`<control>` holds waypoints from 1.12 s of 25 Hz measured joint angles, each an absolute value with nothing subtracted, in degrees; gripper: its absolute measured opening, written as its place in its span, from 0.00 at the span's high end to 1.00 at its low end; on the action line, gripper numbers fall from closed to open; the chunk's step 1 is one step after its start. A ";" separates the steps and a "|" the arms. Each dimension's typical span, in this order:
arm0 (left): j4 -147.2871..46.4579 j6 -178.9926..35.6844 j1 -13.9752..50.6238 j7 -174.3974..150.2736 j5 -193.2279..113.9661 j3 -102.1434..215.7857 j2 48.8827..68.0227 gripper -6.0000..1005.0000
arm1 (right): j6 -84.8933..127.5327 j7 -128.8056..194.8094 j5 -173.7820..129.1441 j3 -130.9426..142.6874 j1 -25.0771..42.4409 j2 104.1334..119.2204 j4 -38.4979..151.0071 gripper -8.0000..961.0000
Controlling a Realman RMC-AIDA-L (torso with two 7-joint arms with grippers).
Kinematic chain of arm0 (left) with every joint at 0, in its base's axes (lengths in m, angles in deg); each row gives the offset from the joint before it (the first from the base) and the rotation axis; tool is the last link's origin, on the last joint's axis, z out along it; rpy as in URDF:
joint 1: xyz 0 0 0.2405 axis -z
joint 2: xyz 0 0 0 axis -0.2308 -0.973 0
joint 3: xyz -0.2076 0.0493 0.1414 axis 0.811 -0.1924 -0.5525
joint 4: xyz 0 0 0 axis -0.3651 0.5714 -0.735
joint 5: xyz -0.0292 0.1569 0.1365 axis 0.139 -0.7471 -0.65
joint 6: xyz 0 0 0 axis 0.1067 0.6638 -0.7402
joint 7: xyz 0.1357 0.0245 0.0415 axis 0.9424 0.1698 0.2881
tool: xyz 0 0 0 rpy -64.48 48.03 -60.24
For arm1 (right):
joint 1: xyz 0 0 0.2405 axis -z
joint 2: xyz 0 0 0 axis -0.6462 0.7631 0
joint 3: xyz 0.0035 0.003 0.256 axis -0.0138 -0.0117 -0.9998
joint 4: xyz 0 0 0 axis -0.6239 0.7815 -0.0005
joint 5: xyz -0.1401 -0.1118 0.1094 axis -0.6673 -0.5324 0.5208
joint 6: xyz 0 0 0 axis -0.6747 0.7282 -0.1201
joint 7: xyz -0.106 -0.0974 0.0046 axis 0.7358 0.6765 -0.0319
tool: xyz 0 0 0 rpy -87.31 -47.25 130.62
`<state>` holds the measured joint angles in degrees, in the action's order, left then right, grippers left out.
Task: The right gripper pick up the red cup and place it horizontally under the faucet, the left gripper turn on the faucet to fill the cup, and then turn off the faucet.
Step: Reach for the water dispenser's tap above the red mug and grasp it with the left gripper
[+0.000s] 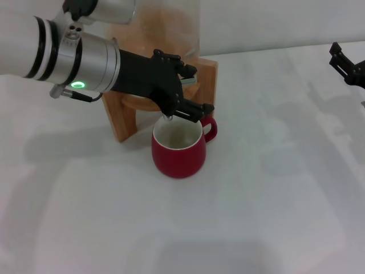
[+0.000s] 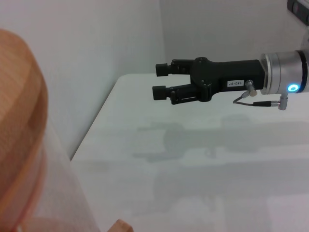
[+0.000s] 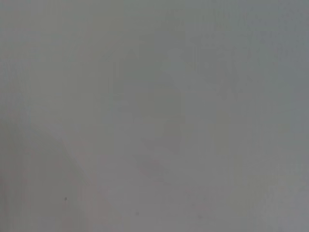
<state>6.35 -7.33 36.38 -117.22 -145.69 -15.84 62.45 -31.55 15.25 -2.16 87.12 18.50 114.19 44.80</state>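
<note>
The red cup stands upright on the white table, just in front of the wooden stand that carries the glass dispenser. Its white inside faces up and its loop handle points to the right. The cup's mouth sits right below the faucet, of which a small shiny tip shows beneath the black fingers; the lever shows as a small silver bar between them.

The left tool reaches in from the left, its silver arm with the green light crossing in front of the stand. Its fingers are spread around the place where the faucet sits, one finger near the stand's top board and the other low over the cup's far rim. Whether they press on the faucet cannot be told, as the tool covers most of it.

The right tool hangs over the table well to the right, far from the cup, holding nothing. In the left wrist view its two fingers are wide open, with the blue light on the arm behind. The right wrist view shows only blank pale surface
</note>
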 joint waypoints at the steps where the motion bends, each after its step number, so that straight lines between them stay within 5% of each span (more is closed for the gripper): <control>1: 6.35 -7.26 36.41 -117.26 -145.69 -15.85 62.45 0.12 | -31.55 15.25 -2.16 87.11 18.50 114.19 44.80 0.11; 28: 7.69 -4.21 36.01 -118.32 -146.58 -15.08 62.10 0.12 | -31.54 15.25 -2.16 87.26 18.55 114.19 44.89 0.10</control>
